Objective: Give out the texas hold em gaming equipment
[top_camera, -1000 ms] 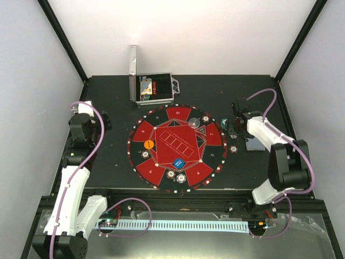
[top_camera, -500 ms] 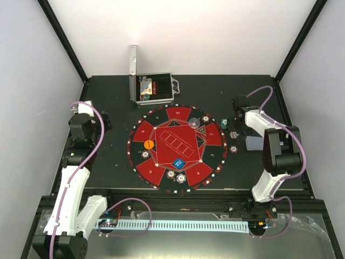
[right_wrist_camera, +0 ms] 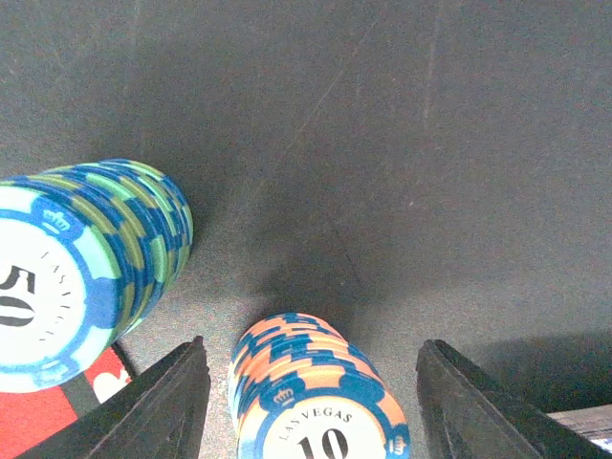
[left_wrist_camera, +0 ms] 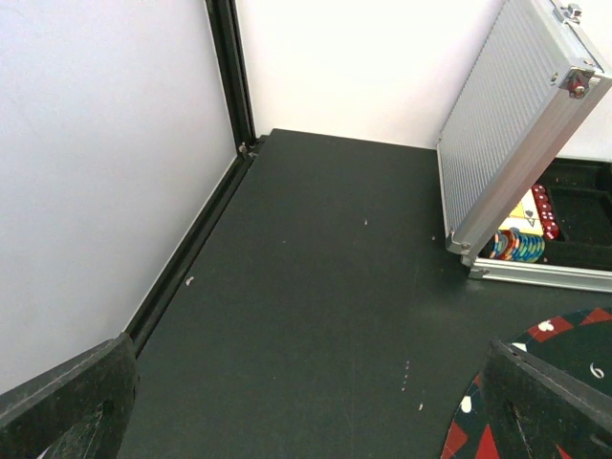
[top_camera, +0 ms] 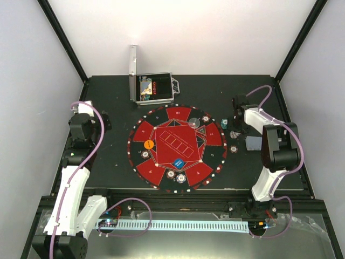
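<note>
Orange chip stack [right_wrist_camera: 320, 406] now sits between the right gripper's [right_wrist_camera: 312, 352] closing jaws.

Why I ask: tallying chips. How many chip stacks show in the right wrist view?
2. A teal 50 stack at left; an orange 10 stack bottom centre, between the fingers of the right gripper. More may sit outside the view.

Bright even light, soft close-up shadows

Orange chip stack [right_wrist_camera: 320, 411] inside gripper [right_wrist_camera: 313, 344]
</note>
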You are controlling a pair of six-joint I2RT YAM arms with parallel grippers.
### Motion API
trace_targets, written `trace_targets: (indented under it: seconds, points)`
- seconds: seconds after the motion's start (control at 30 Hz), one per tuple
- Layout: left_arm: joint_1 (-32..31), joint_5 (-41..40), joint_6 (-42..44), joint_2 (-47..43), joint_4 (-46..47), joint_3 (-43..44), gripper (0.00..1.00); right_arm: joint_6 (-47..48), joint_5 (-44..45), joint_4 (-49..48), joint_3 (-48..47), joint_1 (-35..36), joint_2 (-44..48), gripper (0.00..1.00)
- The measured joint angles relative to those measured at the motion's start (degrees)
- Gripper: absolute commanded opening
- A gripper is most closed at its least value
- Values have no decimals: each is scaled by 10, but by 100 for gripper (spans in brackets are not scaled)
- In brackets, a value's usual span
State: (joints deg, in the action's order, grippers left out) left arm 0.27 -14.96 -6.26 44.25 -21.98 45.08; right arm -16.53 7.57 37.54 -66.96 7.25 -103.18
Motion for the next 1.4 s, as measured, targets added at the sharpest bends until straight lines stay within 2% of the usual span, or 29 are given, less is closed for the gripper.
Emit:
trace_targets:
  seconds: [0.6, 1.2, 1.33, 1.4]
  points:
    - [0, 0, 0, 0, 0, 0, 99, 2, -13, 4, 0, 0, -15, 41]
    - [0, 0, 0, 0, 0, 0, 99, 8, -15, 51, -2, 4, 42, 40]
    - [0, 0, 0, 0, 0, 0, 99, 10, -15, 68, -3, 36, 61, 40]
    - [0, 0, 0, 0, 0, 0, 99, 7, -15, 78, -7, 77, 73, 40]
